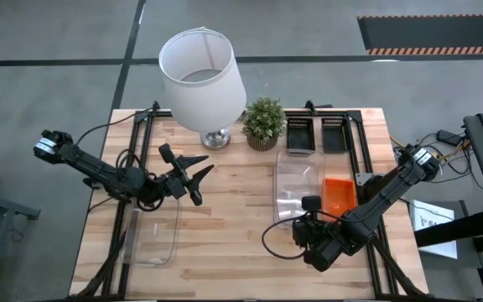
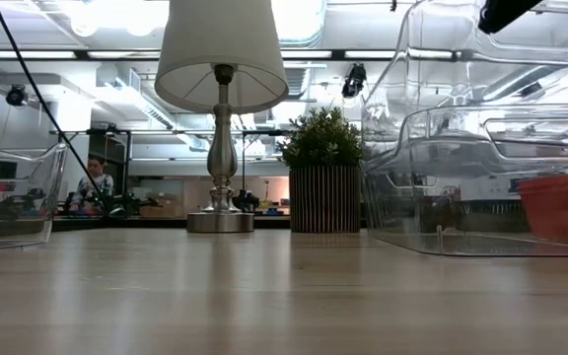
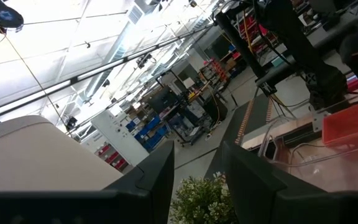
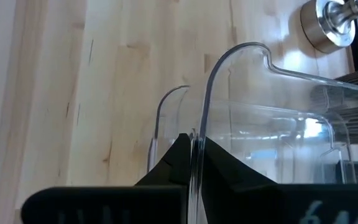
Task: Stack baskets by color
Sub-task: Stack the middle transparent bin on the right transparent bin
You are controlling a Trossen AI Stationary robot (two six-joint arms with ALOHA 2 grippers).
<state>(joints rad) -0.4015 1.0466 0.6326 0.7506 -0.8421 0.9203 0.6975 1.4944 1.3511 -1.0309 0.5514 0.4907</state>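
My right gripper is shut on a clear basket, which is tilted above a second clear basket lying on the table. Beside them on the right lies a red-orange basket. Two black baskets lie side by side at the far edge. A third clear basket lies at the near left. My left gripper hangs open above the table's left half, nothing between its fingers. My right gripper pinches the clear basket's near short wall between its two fingers, one inside and one outside. The fingers slant down from the near right side. The basket is tilted, its held end raised; whether its far end touches the basket below, I cannot tell.
A white lamp and a small potted plant stand at the far middle of the table. Bare wood lies open in the near middle, between the left clear basket and the right arm.
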